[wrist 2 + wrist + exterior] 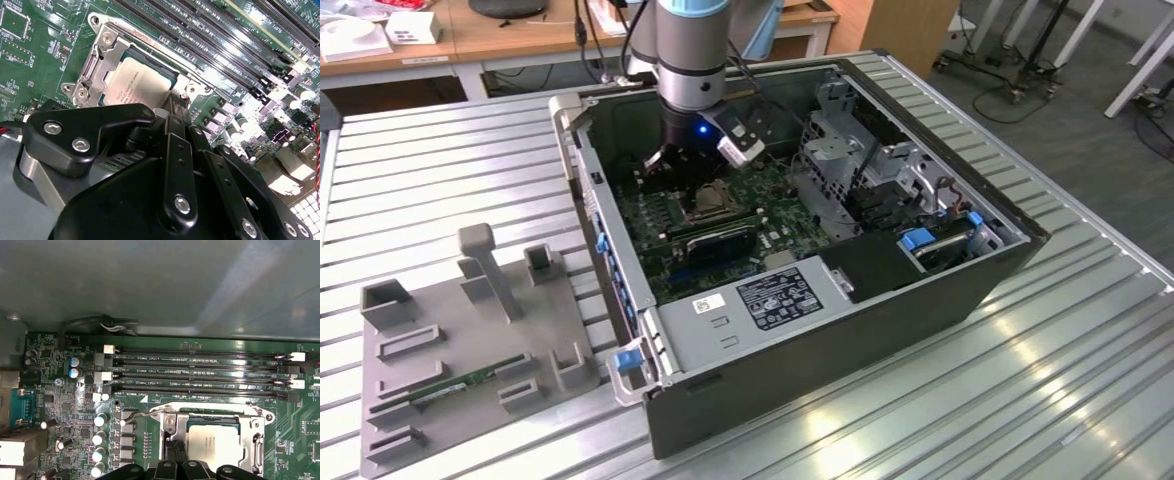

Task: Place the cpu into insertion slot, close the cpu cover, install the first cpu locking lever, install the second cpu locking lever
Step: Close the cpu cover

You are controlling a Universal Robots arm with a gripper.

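Cpu (135,82) lies flat in the insertion slot (157,64), with the cpu cover (95,65) framing it. Claw (172,112) hangs at the slot's edge; can't tell its opening or any hold. Cover looks like thin, stiff, light sheet metal: press its rim, never the chip face.

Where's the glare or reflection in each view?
Second wrist view: strong glare on the memory slots, while the cpu face is evenly lit. First wrist view: pale reflection streaks across the grey case wall. Exterior view: soft light patches on the ribbed metal table.
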